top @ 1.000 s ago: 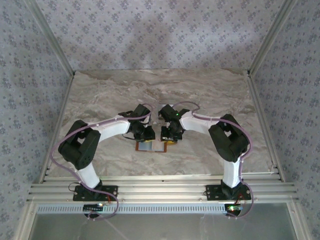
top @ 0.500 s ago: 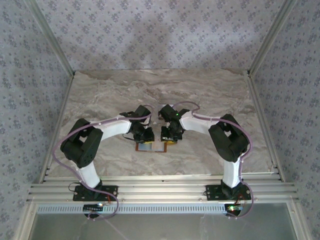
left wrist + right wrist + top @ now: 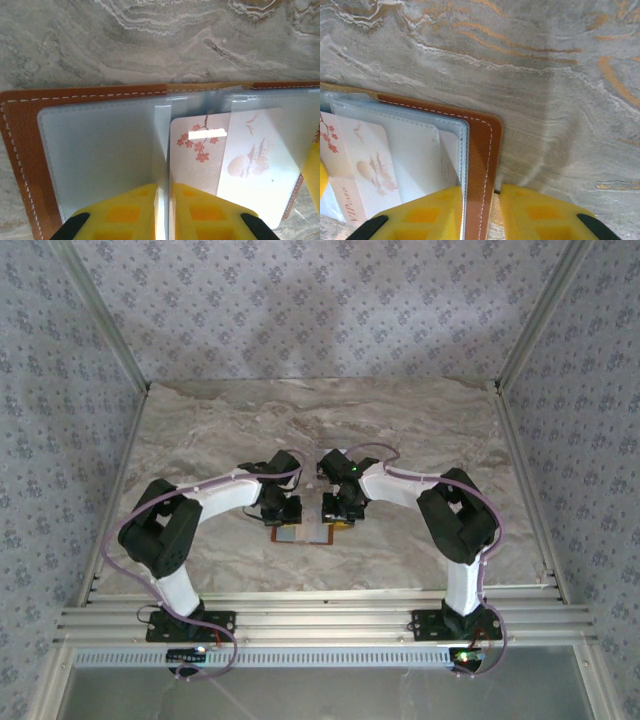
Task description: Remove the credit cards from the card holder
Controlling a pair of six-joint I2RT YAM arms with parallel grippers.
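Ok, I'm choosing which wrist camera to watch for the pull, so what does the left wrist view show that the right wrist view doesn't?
Left wrist adds: the left gripper shut on an upright frosted plastic sleeve, plus the left cover of the card holder. Right wrist adds: the right gripper straddling the holder's stitched right edge (I cannot tell whether it is clamped) and the VIP lettering on the card. Shared: the open card holder, the pale blossom-printed card in its sleeves, and the marble table.
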